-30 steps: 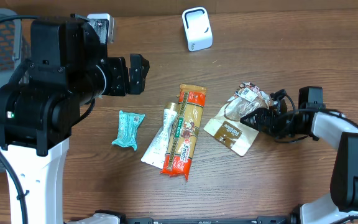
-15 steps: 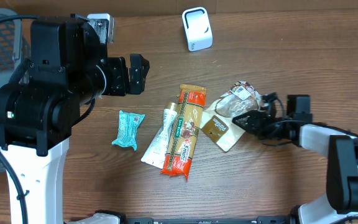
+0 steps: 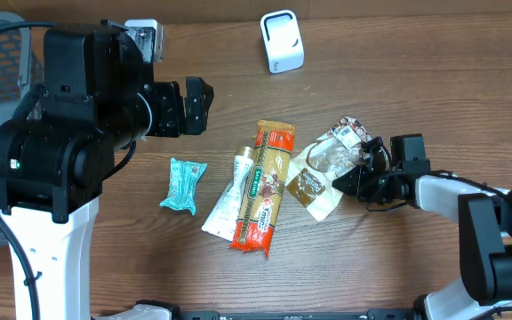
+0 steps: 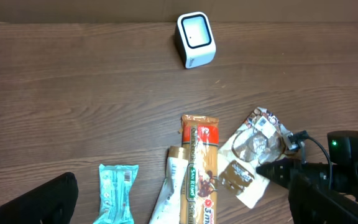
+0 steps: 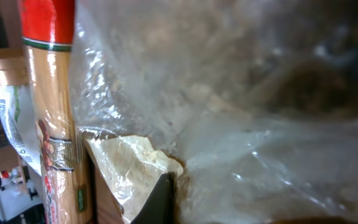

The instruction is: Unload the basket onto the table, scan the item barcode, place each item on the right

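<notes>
Right gripper (image 3: 352, 180) pinches the snack bag (image 3: 320, 178) just beside the orange bar (image 3: 265, 188); left gripper (image 3: 198, 105) spread wide

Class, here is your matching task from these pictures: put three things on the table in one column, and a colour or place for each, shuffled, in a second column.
Column one:
1. scanner
2. snack packet
3. clear bag

Column two:
A. teal
B. pinched by the right gripper
C. white, standing apart from the rest

Pairs: 1-C, 2-A, 3-B.
</notes>
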`<state>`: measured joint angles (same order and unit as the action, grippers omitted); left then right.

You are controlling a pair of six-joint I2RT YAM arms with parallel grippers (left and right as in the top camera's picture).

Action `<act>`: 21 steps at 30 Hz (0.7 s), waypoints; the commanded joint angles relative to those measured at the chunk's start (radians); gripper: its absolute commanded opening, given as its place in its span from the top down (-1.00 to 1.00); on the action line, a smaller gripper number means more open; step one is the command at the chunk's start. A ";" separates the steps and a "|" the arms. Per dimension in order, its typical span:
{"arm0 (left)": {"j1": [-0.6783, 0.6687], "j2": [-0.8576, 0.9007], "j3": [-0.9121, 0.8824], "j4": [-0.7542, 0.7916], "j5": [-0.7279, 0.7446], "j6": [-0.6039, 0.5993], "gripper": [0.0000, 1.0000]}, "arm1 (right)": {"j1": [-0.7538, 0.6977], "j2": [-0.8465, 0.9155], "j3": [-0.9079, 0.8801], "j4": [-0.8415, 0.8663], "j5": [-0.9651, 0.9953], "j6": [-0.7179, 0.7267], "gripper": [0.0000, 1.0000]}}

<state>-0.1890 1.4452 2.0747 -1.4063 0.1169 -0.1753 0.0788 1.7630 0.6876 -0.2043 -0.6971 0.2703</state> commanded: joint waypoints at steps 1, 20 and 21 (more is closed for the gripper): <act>-0.001 0.003 0.006 0.004 0.006 0.022 -0.99 | -0.036 0.027 0.063 -0.153 0.089 -0.024 0.93; -0.001 0.003 0.006 0.004 0.007 0.022 -0.99 | 0.144 -0.035 0.659 -1.097 0.435 -0.508 0.93; -0.001 0.003 0.006 0.004 0.007 0.022 -0.99 | 0.158 -0.035 0.659 -1.095 0.435 -0.522 0.93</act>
<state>-0.1890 1.4452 2.0747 -1.4063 0.1169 -0.1757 0.1982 1.7473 1.3350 -1.3052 -0.3157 -0.1486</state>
